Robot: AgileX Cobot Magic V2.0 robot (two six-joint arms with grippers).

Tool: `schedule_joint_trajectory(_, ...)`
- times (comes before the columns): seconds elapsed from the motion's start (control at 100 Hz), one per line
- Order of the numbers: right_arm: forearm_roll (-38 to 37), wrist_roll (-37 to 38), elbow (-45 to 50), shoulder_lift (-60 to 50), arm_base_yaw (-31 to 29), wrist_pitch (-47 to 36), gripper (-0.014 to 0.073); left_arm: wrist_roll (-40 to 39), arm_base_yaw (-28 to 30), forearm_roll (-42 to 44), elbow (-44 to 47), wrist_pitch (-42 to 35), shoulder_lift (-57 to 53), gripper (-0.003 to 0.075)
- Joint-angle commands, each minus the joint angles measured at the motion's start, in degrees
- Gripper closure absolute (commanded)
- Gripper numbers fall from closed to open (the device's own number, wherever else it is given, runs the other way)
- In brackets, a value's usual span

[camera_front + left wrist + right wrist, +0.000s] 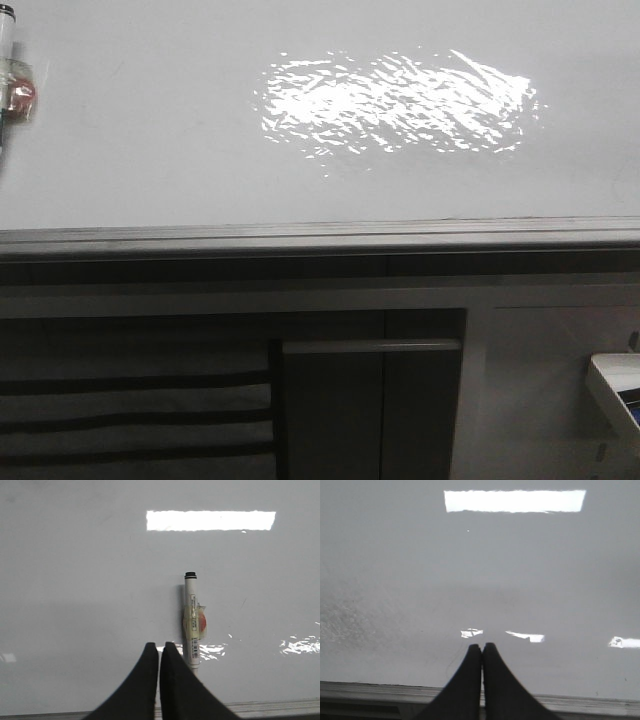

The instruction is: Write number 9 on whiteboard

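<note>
Whiteboard blank, writing not begun

Marker (192,620) lying loose on the large flat glossy white whiteboard (150,120): a slim white pen with a black end, a strip of yellowish tape and a red patch around its middle, resting flat on the surface near the grey metal edge strip (320,238). Showing in the front view only at the far left border (8,70), well apart from the bright rippled glare patch (395,100).

Searching all three views for a number 9 and finding no stroke anywhere; only light reflections breaking up the white.

Left gripper (159,650) hanging just beside the marker with its dark fingers pressed together, holding nothing. Right gripper (482,650) hovering over bare board near the edge strip, fingers likewise together and empty. Neither appearing in the front view.

Judging progress as at the very start: nothing written, pen not picked up. Remaining, by the look of it: parting the left fingers, closing on the marker, standing its tip on the board, then drawing the loop and tail. Cap on or off impossible to tell.
</note>
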Motion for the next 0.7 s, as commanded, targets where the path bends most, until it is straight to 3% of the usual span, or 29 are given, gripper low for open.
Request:
schedule_joint_trajectory(0.0,-1.0,-0.4,-1.9,0.8,-0.3,-4.2,0.0657,-0.2,0.2,0.9,-2.1,-3.8,0.8,0.0738)
schedule_joint_trajectory(0.09,-1.4,-0.4,-1.9,0.8,-0.3,-3.9,0.0547,-0.2,0.2,4.1,-2.1,-3.8,0.8,0.0648)
schedule_joint_trajectory(0.24,-3.8,-0.4,-1.9,0.8,-0.3,-3.9,0.0198,-0.2,0.2,8.5,-2.1,-3.6,0.8,0.0273)
schedule_joint_trajectory(0.31,-3.8,-0.4,-1.9,0.8,-0.3,-3.9,0.0085,-0.2,0.2,8.5,-2.1,-3.6,0.8,0.018)
schedule_joint_trajectory(0.39,-3.8,-0.4,-1.9,0.8,-0.3,-3.9,0.0039,-0.2,0.2,8.4,-2.1,-3.6,0.8,0.0167)
schedule_joint_trajectory(0.69,-3.5,-0.4,-1.9,0.8,-0.3,-3.9,0.0041,-0.2,0.2,6.6,-2.1,-4.4,0.8,0.0177)
